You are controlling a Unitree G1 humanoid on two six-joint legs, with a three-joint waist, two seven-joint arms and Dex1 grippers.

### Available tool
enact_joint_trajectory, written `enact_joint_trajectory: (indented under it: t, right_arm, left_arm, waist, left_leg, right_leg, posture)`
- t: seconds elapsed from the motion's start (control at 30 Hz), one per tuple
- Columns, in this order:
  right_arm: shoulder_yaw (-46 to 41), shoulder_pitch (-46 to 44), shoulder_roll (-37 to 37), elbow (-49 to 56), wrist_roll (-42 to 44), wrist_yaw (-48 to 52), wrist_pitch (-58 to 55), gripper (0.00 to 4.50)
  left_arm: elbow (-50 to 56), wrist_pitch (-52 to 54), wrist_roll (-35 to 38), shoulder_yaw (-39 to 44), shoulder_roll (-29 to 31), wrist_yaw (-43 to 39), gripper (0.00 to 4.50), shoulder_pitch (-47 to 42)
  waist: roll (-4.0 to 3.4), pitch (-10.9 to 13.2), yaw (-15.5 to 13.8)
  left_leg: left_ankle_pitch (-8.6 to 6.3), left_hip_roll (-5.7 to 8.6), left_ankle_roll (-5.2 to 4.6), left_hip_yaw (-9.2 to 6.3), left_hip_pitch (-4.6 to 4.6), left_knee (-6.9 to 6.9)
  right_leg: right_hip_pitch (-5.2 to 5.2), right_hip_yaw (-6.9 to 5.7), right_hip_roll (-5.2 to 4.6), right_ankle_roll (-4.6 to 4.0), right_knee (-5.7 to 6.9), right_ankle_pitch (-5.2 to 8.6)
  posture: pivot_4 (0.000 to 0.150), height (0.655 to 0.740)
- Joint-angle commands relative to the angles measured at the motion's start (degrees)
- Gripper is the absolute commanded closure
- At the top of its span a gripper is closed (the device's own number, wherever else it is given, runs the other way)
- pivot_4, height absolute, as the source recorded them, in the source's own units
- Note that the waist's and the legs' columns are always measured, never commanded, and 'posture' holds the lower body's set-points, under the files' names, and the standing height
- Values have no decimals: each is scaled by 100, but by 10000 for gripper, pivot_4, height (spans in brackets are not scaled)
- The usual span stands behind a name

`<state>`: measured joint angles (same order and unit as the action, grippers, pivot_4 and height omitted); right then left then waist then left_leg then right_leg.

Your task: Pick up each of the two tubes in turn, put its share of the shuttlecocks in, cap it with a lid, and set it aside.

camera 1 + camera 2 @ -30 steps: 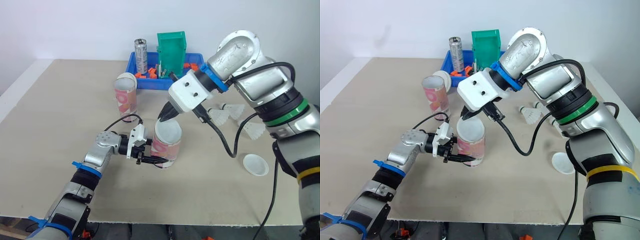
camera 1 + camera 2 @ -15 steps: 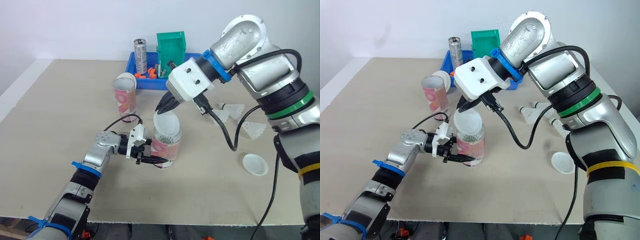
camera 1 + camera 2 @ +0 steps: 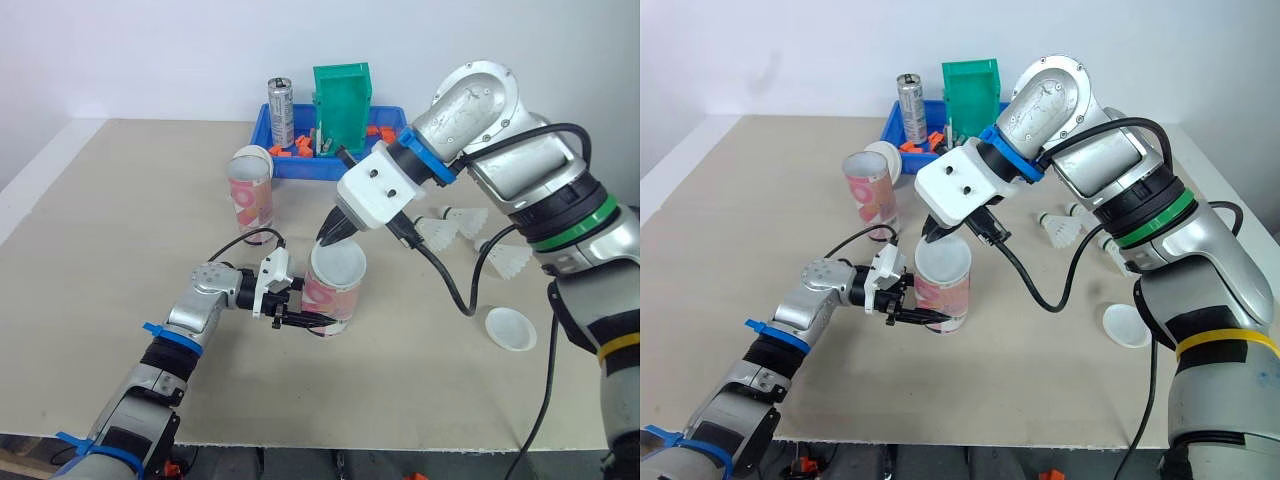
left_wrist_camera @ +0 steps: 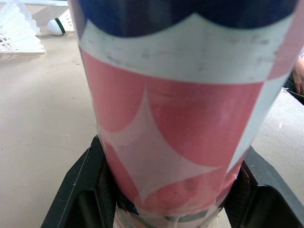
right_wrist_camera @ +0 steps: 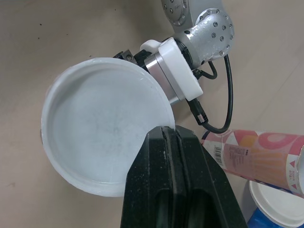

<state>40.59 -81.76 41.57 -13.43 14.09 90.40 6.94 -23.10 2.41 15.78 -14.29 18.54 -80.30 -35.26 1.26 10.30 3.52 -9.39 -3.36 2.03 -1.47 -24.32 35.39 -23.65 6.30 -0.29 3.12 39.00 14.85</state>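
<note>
- The left hand [image 3: 306, 318] is clasping the base of the upright pink-and-white patterned cardboard tube [image 3: 334, 292] standing on the beige surface [image 3: 120, 240].
- The right hand [image 3: 329, 236] is pinching the rim of the round white plastic lid [image 3: 338, 263], holding it atop the tube's mouth.

The left arm [image 3: 170, 350] reached from the lower left toward the centre, with the forearm low and nearly level. The left gripper [image 3: 312, 318] pointed toward the robot's right. Its 2 black fingers [image 4: 80, 190] were closed against opposite sides of the lower part of an upright tube [image 3: 333, 290].

The right arm [image 3: 545, 200] entered from the right and rose to a raised silver joint [image 3: 480, 95]. It then sloped down and toward the robot's left through the white wrist housing [image 3: 378, 188]. The right gripper [image 3: 327, 237] pointed downward. Its 2 fingers [image 5: 147, 190] were pressed together on the rim of a white lid [image 5: 102, 142], held at the top of the tube.
</note>
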Motion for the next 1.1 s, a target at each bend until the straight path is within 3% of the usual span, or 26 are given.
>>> enact_joint_trajectory:
  t: [0.03, 0.23, 0.33, 0.5, 0.63, 0.8, 0.83, 0.9, 1.0, 1.03, 1.1]
  right_arm:
    - [32, 144, 208, 97, -493, 210, 526, 44266]
    - [-159, 469, 40, 128, -1173, 135, 1053, 44266]
    - [-345, 594, -134, 223, -1295, 49, 922, 35201]
    - [-730, 706, -361, 338, -1280, 21, 508, 12007]
    - [-1161, 470, -567, 100, -1092, -33, 15, 12007]
    - [-1495, 207, -168, 331, 152, 210, -994, 12007]
    - [-1458, 227, -65, 404, 291, 210, -1054, 17320]
    - [-1329, 409, 257, 698, 613, 210, -1120, 23787]
    - [-1123, 744, 510, 1038, 551, 210, -909, 40890]
    - [-1086, 788, 519, 1083, 528, 210, -913, 43733]
    - [-1015, 851, 520, 1156, 514, 210, -891, 43733]
  left_arm:
    - [-186, 180, -228, -170, 146, -27, 19184, 195]
    - [-152, 200, -213, -176, 150, 0, 19184, 209]
    - [-136, 224, -194, -178, 153, 6, 19184, 219]
    - [-118, 251, -179, -182, 161, 10, 19184, 228]
    - [-114, 265, -167, -187, 162, -1, 19184, 215]
    - [-132, 253, -167, -185, 160, -9, 19184, 197]
    - [-142, 250, -168, -185, 160, -11, 19184, 193]
    - [-162, 236, -176, -182, 161, -12, 19184, 186]
    - [-178, 229, -181, -177, 161, -31, 19184, 181]
    - [-184, 220, -186, -179, 161, -38, 19184, 179]
    - [-198, 212, -193, -176, 158, -47, 19184, 171]
  waist:
    - [0, 0, -2]
    - [8, -6, -6]
    - [11, -9, -6]
    - [11, -10, -4]
    - [10, -9, 6]
    - [8, -6, 5]
    - [9, -7, 5]
    - [9, -7, 5]
    - [8, -7, 16]
    - [8, -6, 22]
    - [2, -3, 28]
  left_leg:
    - [0, 0, 0, 0, 0, 0]
    - [-4, 0, 1, -3, 8, 0]
    - [-4, 0, 1, -5, 17, 1]
    - [-4, -2, 1, -6, 28, 1]
    - [-4, -2, 1, -6, 28, 0]
    - [-4, -3, 1, -9, 13, -1]
    - [-9, -2, 1, -10, 12, -1]
    - [-18, -2, 2, -11, 12, 0]
    - [-27, -3, -4, -11, 16, -1]
    - [-27, -3, -4, -12, 16, -1]
    - [-27, -3, -4, -11, 16, -1]
  right_leg:
    - [0, 0, 0, 0, 0, 1]
    - [12, -3, 0, 2, -1, 5]
    - [20, -5, 0, -1, -1, 5]
    - [27, -7, 1, -6, 0, 2]
    - [26, -7, 2, -8, 0, 4]
    - [17, -8, 2, -7, 0, 5]
    - [19, -9, 1, -4, -1, 9]
    - [20, -11, 1, 0, -2, 14]
    - [20, -13, 2, 7, -1, 18]
    - [20, -13, 3, 7, -1, 18]
    - [18, -12, 3, 4, -1, 17]
  posture:
    - [1500, 7362]
    - [1500, 7362]
    - [1500, 7362]
    - [1500, 7362]
    - [1500, 7362]
    - [1500, 7362]
    - [1500, 7362]
    - [1500, 7362]
    - [1500, 7362]
    - [1500, 7362]
    - [1500, 7362]
